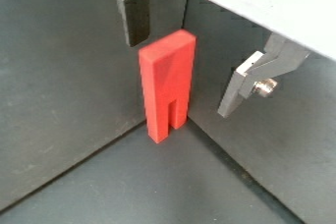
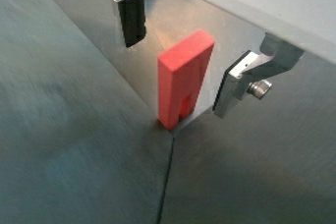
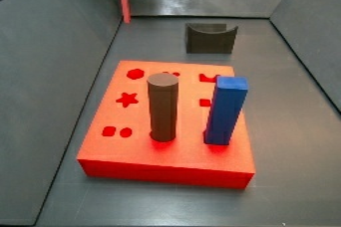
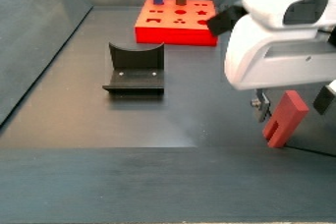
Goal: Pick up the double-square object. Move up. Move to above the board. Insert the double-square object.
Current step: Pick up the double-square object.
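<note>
The double-square object [image 1: 168, 83] is a slim red bar with a slot at its foot. It stands upright on the dark floor against the walls of a corner, and shows in both wrist views [image 2: 184, 76]. My gripper [image 1: 184, 53] is open around the bar's upper part, with a gap on each side. One finger [image 1: 133, 17] and the other finger [image 1: 242, 85] do not touch it. In a side view the bar [image 4: 286, 117] stands under my gripper [image 4: 292, 98]. The red board [image 3: 134, 136] with shaped cutouts lies far from the bar [image 3: 127, 4].
A tall blue square post [image 3: 226, 110] and a dark brown cylinder [image 3: 163, 107] stand in the board. A small dark grey block with a curved notch [image 4: 136, 68] sits on the floor between board and gripper. Grey walls close off the corner behind the bar.
</note>
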